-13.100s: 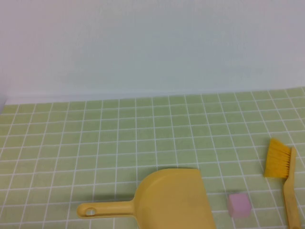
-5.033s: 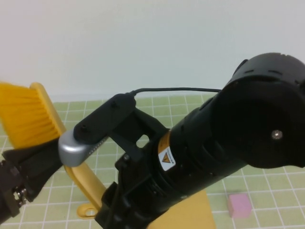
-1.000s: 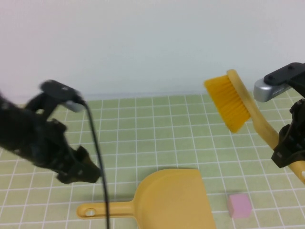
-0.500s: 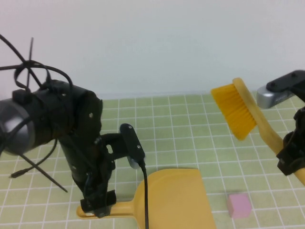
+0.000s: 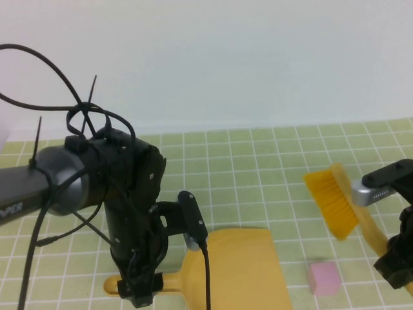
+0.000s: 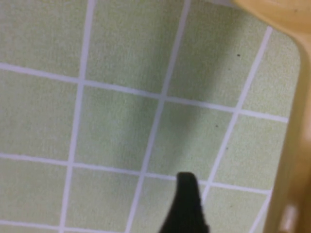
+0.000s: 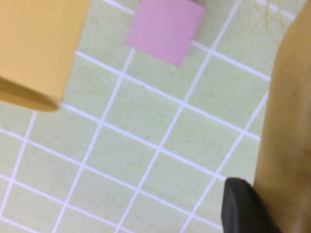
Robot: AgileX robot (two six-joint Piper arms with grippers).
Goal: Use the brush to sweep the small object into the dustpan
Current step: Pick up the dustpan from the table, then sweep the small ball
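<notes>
A yellow dustpan (image 5: 235, 271) lies at the table's front middle, its handle (image 5: 171, 281) pointing left. A small pink cube (image 5: 322, 278) sits just right of the pan. My left gripper (image 5: 139, 294) is low at the handle. In the left wrist view one black finger (image 6: 187, 206) stands a tile's width from the handle (image 6: 291, 165), not touching it. My right gripper (image 5: 395, 271) is shut on the yellow brush handle (image 5: 371, 229). The bristles (image 5: 330, 200) hang above and behind the cube. The right wrist view shows the cube (image 7: 165, 24), the pan's edge (image 7: 39, 48) and the gripped handle (image 7: 286, 136).
The table (image 5: 258, 168) is covered in light green tiles with white grout. A plain pale wall (image 5: 213, 64) stands behind it. The left arm's black cables (image 5: 71, 116) loop above the arm at the left.
My left arm has swung in and come down over the dustpan handle. My right arm has lowered the brush down and to the right, closer to the cube.
</notes>
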